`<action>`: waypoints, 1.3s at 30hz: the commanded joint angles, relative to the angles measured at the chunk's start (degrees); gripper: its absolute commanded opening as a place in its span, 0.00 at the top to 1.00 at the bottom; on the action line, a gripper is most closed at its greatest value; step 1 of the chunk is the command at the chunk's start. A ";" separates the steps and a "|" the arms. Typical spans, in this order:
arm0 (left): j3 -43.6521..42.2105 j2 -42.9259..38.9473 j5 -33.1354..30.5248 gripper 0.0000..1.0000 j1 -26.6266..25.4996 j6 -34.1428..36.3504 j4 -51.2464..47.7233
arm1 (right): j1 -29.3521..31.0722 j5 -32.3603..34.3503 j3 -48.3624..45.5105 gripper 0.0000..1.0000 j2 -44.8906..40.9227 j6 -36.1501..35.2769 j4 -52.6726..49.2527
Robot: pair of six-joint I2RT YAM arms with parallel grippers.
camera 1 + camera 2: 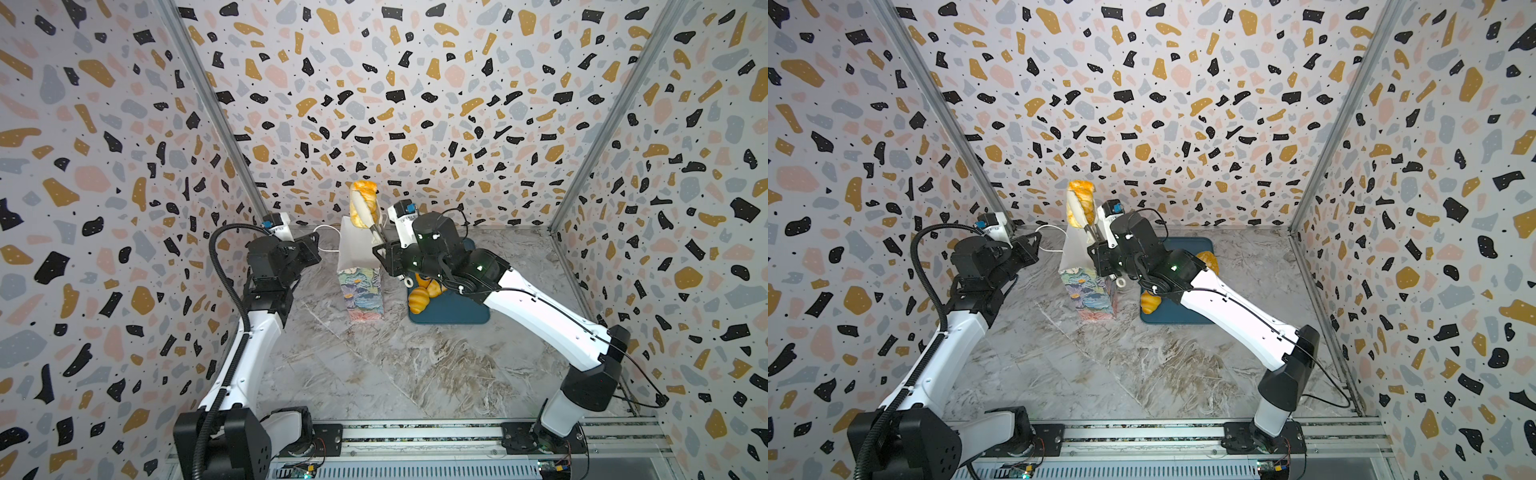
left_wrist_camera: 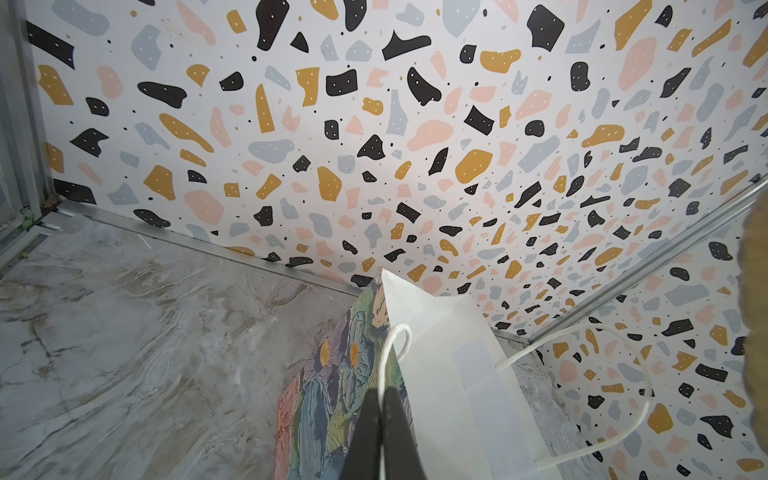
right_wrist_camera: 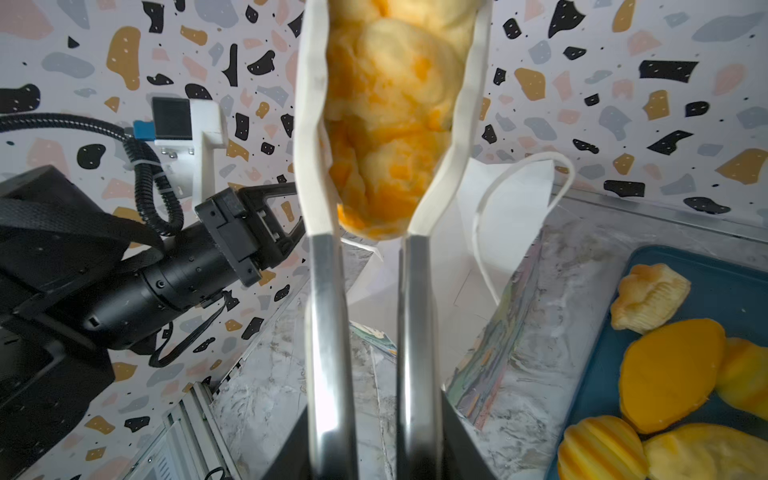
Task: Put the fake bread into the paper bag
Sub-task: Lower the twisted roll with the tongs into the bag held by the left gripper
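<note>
The plaited golden-orange toy bread [image 1: 365, 189] [image 1: 1080, 195] [image 3: 390, 124] hung upright in the air, pinched along its sides by the white-tipped tongs held in the right pincer [image 1: 365, 216] [image 3: 390, 62]. Its upper end was cut off in the right wrist view. It was held over the tall paper bag with a pastel flower print and white lining [image 1: 360, 291] [image 1: 1088, 291] [image 2: 440, 353] [image 3: 515, 199], which stood on the marble-patterned table [image 1: 374, 374]. In both top views the bread and pincer covered the bag's mouth, so whether anything already lay inside could not be made out. The left pincer [image 2: 380, 399] was pressed together to the left of the bag. A thin white cord handle ran in between its tips. Just beside the bag lay a dark-blue flat tray [image 1: 449, 318] [image 1: 1167, 318] [image 3: 723, 291] with other toy breads: a tan ridged pastry [image 3: 648, 297], a smooth orange oval [image 3: 669, 374] and a ridged roll [image 3: 598, 449] [image 1: 417, 301] [image 1: 1149, 302]. The right arm hid most of the tray from above, and the frame edge cropped the rest, so their number could not be told.
</note>
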 commanded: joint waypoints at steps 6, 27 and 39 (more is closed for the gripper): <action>0.11 -0.18 0.60 1.00 -0.29 -0.13 1.82 | 1.08 1.59 9.68 0.65 4.79 -1.28 -6.13; 0.37 -0.33 0.51 1.00 -0.26 0.36 1.34 | 0.84 6.49 11.17 0.44 8.51 0.25 -14.63; 0.29 -0.29 0.41 1.00 -0.26 0.33 1.34 | 0.71 4.61 6.88 0.42 3.69 -0.15 -9.85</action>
